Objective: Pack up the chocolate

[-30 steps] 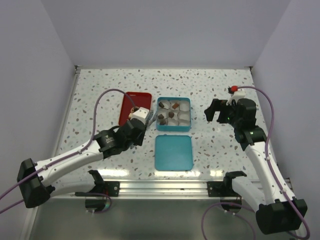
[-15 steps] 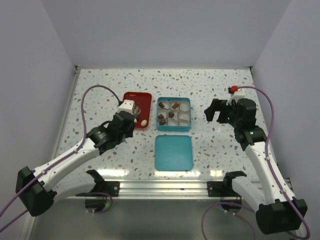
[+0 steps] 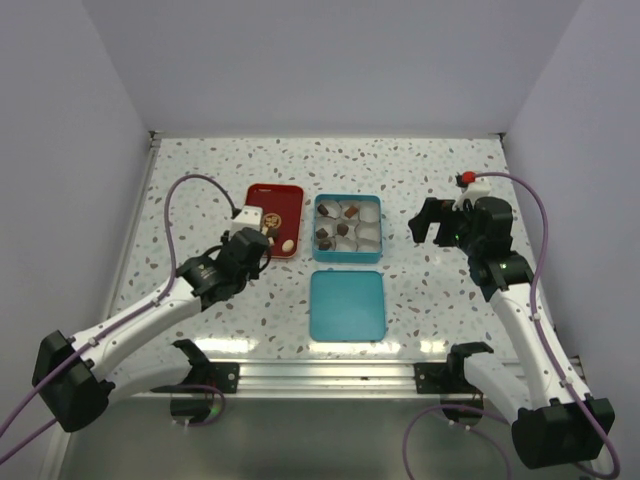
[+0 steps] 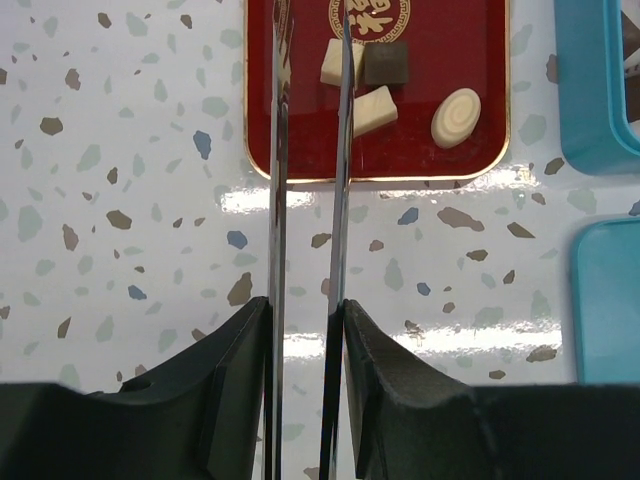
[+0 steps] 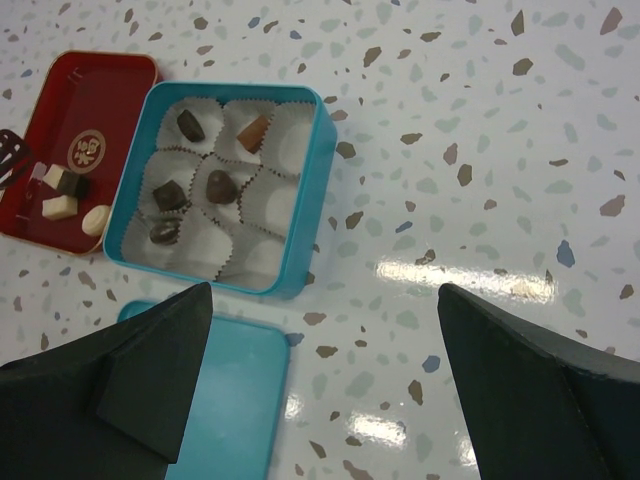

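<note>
The left gripper [image 4: 312,40] hangs over the near left part of the red tray [image 4: 450,40]. Its two thin fingers [image 4: 280,150] stand slightly parted, with mostly speckled table showing between them, so it grips nothing.

Four pieces of chocolate lie on the tray. A cream block [image 4: 330,62] sits right at the tip of the gripper's right-hand finger, partly hidden behind it; whether they touch I cannot tell. A dark square [image 4: 385,62] rests against that block on the side away from the gripper, just below the tray's gold emblem [image 4: 372,14]. A cream bar [image 4: 372,110] lies tilted just nearer the tray's front rim, and a round swirled piece [image 4: 456,117] sits toward the tray's right front corner.

Just right of the tray stands the teal tin [image 5: 300,250], where five more brown pieces [image 5: 221,185] sit in white paper cups [image 5: 275,205]. Its lid [image 3: 347,305] lies flat on the speckled table [image 4: 150,200], right of the tray and nearer the arm bases.

The right gripper [image 5: 322,330] hovers well apart from the tray, beyond the tin, spread wide and holding nothing.
</note>
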Motion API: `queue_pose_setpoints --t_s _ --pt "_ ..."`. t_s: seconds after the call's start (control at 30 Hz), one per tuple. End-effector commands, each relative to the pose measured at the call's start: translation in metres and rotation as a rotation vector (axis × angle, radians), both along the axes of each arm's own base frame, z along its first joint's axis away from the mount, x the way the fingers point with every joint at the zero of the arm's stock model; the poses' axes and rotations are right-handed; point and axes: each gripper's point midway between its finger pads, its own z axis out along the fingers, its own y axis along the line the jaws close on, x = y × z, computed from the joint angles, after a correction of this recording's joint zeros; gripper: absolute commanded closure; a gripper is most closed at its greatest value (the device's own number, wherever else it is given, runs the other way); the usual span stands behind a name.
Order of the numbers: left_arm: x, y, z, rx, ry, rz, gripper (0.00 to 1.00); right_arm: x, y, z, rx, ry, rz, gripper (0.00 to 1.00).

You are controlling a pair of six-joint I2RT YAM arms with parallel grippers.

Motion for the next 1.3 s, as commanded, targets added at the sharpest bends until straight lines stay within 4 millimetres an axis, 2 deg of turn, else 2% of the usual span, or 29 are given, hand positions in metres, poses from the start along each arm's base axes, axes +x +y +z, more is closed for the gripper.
queue_pose_setpoints --t_s 0.0,0.2,0.47,0.97,1.27 --pt "0.002 0.005 0.001 0.0 -0.012 0.039 0.6 0.001 0.005 0.006 0.013 -0.018 0.027 0.01" --pt "-0.001 0.002 -0.007 0.009 0.032 0.026 0.6 0.0 0.004 0.008 0.011 -0.026 0.025 0.01" --pt "-0.005 -0.009 -0.008 -0.05 0.055 -0.008 0.6 0.0 0.005 0.006 0.012 -0.021 0.027 0.01" --pt "-0.004 -0.004 -0.02 -0.008 0.07 0.012 0.6 0.001 0.004 0.006 0.011 -0.022 0.026 0.01" --pt "-0.005 0.005 -0.014 0.007 0.057 0.045 0.6 0.001 0.005 0.004 0.012 -0.017 0.027 0.01"
